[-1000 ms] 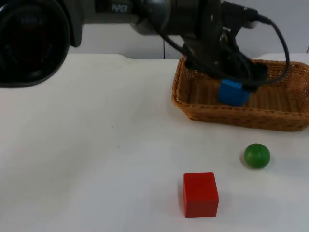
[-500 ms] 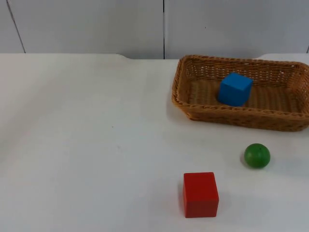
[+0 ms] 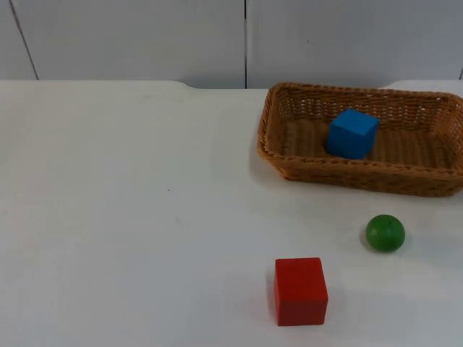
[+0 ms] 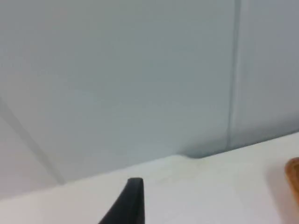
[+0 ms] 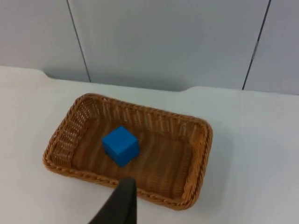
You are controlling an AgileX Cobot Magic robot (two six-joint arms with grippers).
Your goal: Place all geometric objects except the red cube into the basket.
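both end effectors sit high and back from the white desk (image 3: 130, 217): the left end effector (image 4: 128, 205) looks along a black fingertip toward the grey partition wall (image 4: 117, 79) with a sliver of the basket at the edge, and the right end effector (image 5: 119, 205) faces the rectangular woven wicker basket (image 5: 196, 154) from a distance. one fingertip of each is visible, so i cannot tell whether either is open or closed. the small blue cube (image 3: 352, 133) already lies inside the basket, toward its left half, tilted a little against the weave. the green ball (image 3: 385, 233) rests on the desk just in front of the basket's front wall, apart from it, and the red cube (image 3: 300, 290) stands nearer the camera and to the left, well apart from the ball. the step in hand looks to be fetching the green ball, and the right arm seems the nearer one while the left waits. to do it well, i would come straight down over the ball's centre with the jaws spread wide, close gently so it cannot squirt sideways and roll, keep clear of the red cube, then lift high enough to clear the basket's wall before releasing low beside the blue cube.
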